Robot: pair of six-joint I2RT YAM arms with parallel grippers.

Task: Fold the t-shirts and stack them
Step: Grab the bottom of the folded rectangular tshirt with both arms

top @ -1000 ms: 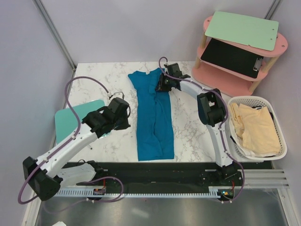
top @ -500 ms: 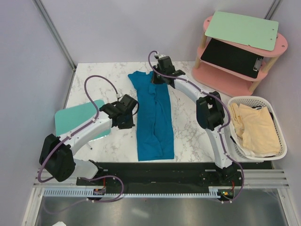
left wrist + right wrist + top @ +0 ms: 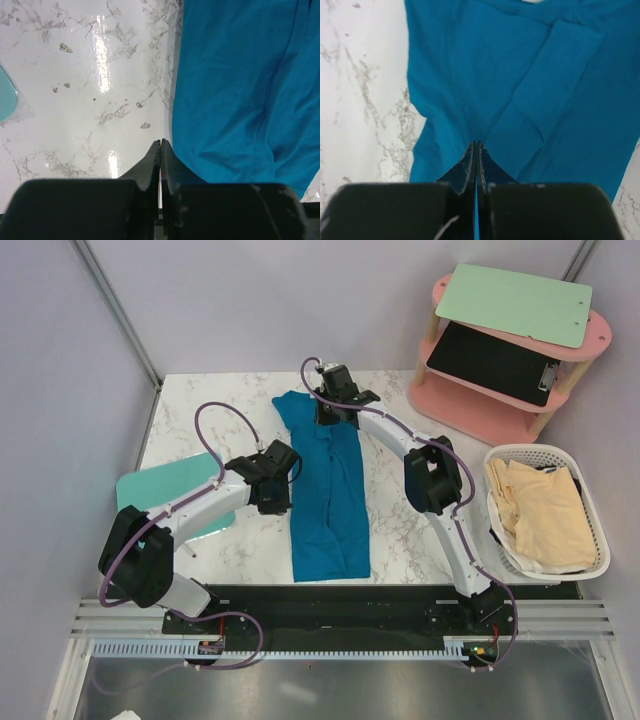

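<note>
The deep teal-blue t-shirt [image 3: 328, 490] lies folded into a long strip on the marble table [image 3: 200, 420]. My left gripper [image 3: 281, 492] is shut and empty, its tips [image 3: 161, 142] right at the shirt's left edge [image 3: 235, 85]. My right gripper [image 3: 328, 417] is shut over the shirt's far end, its tips [image 3: 475, 144] above the folded cloth [image 3: 520, 75]. I see no cloth pinched between its fingers. The pale cream-yellow shirts [image 3: 540, 512] lie bunched in the white mesh basket [image 3: 598, 540] at the right.
A teal board [image 3: 150, 492] lies at the table's left edge, partly under my left arm, and shows in the left wrist view [image 3: 4, 97]. A pink shelf [image 3: 480, 412] at the back right carries a mint-green board [image 3: 515, 302] and a black clipboard [image 3: 495, 362].
My left gripper has come down at the shirt's left edge. My right gripper has moved left across the shirt's far end. The shirt lies as before.
</note>
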